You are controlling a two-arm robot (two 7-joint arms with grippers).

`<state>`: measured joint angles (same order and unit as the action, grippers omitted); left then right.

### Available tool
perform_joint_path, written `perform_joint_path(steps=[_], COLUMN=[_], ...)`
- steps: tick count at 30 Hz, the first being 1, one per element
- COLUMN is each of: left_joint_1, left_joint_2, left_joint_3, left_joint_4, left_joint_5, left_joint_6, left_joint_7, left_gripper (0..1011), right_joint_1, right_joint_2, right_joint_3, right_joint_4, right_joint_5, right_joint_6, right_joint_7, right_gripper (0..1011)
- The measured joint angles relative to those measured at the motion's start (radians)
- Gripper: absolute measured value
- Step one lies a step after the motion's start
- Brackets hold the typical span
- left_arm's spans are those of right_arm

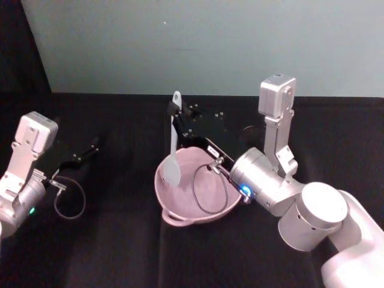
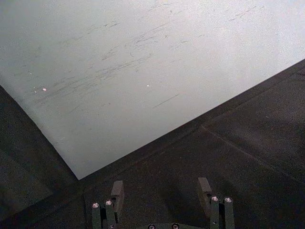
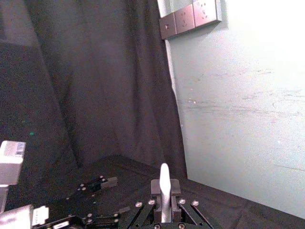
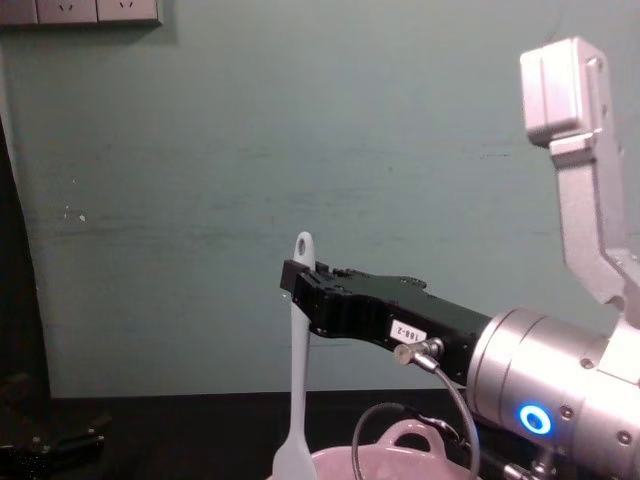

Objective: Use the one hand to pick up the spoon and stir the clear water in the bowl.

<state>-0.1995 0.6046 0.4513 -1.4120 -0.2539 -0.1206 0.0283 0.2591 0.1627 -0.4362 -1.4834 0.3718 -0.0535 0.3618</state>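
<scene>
Right gripper [image 1: 175, 114] is clamped on the spoon [image 1: 173, 144], high on the handle just under the hole at the tip; the spoon hangs near vertical, head down inside the pink bowl [image 1: 186, 195]; I can't tell whether the head is actually in the water.

Left gripper [image 1: 90, 147] is parked well off to the left, fingers apart, holding nothing.

My read on handling: thin white plastic, so light and smooth; the long slim shaft will likely flex and pivot in the pads once the head drags through water; a grip this high gives reach but little control of the head; I'd stir in slow small circles, staying off the bowl wall; the bowl looks light and could slide if nudged.
</scene>
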Motion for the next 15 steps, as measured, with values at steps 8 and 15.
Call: perform_joint_path(steps=[8, 15], left_joint_1=[0.000, 0.000], left_joint_2=[0.000, 0.000], left_joint_3=[0.000, 0.000], left_joint_4=[0.000, 0.000], left_joint_5=[0.000, 0.000], left_joint_6=[0.000, 0.000], left_joint_7=[0.000, 0.000], left_gripper=[1011, 1011], right_joint_1=[0.055, 0.060], right_joint_2=[-0.011, 0.000], right_joint_3=[0.019, 0.066], right_joint_4=[0.088, 0.111], right_joint_5=[-0.004, 0.001], right_joint_6=[-0.016, -0.026], right_joint_7=[-0.007, -0.028], right_gripper=[113, 113])
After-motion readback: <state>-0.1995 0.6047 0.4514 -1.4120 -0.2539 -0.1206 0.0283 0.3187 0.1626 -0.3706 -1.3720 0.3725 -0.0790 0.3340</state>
